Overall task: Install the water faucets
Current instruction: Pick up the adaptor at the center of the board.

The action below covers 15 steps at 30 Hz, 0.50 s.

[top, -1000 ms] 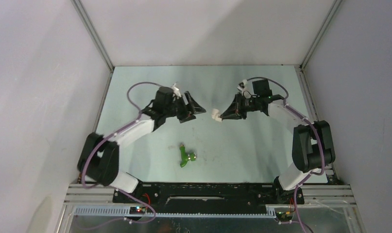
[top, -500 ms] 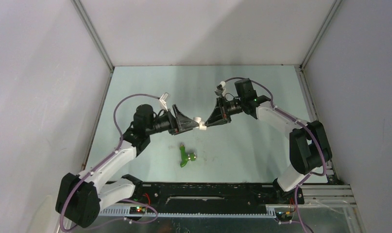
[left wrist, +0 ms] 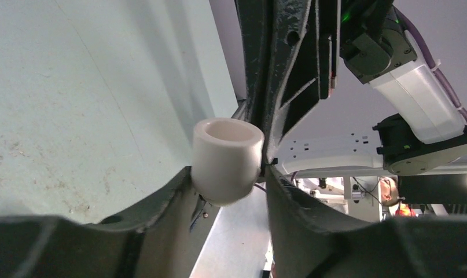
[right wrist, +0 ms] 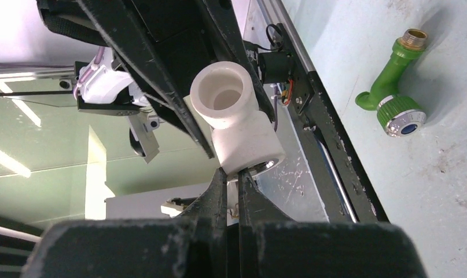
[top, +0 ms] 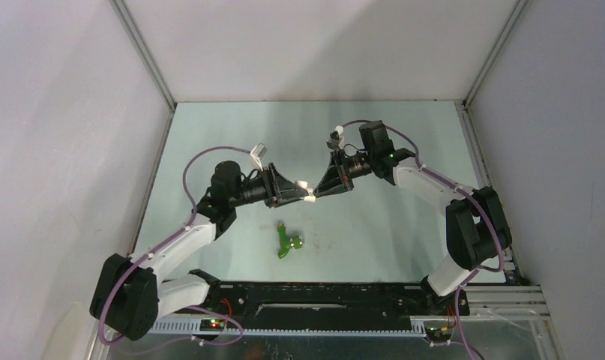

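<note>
White plastic pipe fitting [right wrist: 236, 124] now gripped at one end, right hand [right wrist: 232, 174] pinched shut on one socket, left hand [left wrist: 228, 176] freshly swung in and part open around the other, with the green faucet [top: 288, 241] lying untouched on the tabletop [top: 374, 240] below both hands, awaiting threading.

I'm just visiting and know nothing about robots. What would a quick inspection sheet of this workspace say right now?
Surface: pale green table, lightly scuffed.
Job's things: green tap lying loose on the table; no white tap seen.
Clutter: nothing seen.
Hands: right hand pinches a white pipe piece in mid-air; left hand has a finger on either side of it, grip unclear.
Cables: purple cables loop along both arms.
Surroundings: plain grey walls, metal frame.
</note>
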Motion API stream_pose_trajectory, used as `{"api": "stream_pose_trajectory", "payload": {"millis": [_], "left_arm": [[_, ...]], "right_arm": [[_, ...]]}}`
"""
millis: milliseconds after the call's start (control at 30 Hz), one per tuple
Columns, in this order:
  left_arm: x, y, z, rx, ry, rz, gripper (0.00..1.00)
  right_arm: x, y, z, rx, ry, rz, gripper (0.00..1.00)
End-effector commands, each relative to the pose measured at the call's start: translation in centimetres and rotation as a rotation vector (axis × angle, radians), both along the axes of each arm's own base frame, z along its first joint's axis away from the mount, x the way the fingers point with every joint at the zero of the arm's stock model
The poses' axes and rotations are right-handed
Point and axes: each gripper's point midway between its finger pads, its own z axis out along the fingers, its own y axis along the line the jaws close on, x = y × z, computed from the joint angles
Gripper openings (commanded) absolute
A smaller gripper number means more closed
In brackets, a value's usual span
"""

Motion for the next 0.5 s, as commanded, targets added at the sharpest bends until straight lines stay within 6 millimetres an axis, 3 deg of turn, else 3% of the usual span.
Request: {"api": "stream_pose_trajectory", "payload": {"millis": [0,67,167,233,333,467], "left_arm": [[-0.5,-1.1,2.6,-0.075,-0.074,-0.052,0.44],[-0.4,-1.1,2.5,-0.073,-0.072,-0.051,0.43],[-0.4,-1.0,2.2,-0.058,-0.068,-0.042,0.63],[-0.3,-0.9,1.9,-0.044,-0.069,-0.032,0.67],[-0.3,-0.9,1.6,-0.040,-0.062,-0.032,0.68],[-0.4,-1.0,2.2,-0.074,-0.069,-0.039,0.58]], "right_arm": [[-0.5,0.6,1.9,0.049,-0.047,0.043,0.00],[-0.6,0.6,1.9,0.050,-0.047,0.047,0.00],[-0.8,0.6,1.8,0.051,-0.047,0.053,0.00],[-0.9,0.6,1.9,0.055,-0.048,0.059,0.00],[-1.0,0.6,2.1,0.060,-0.051,0.065,0.00],[-1.0,0.6,1.9,0.059,-0.046,0.069,0.00]]}}
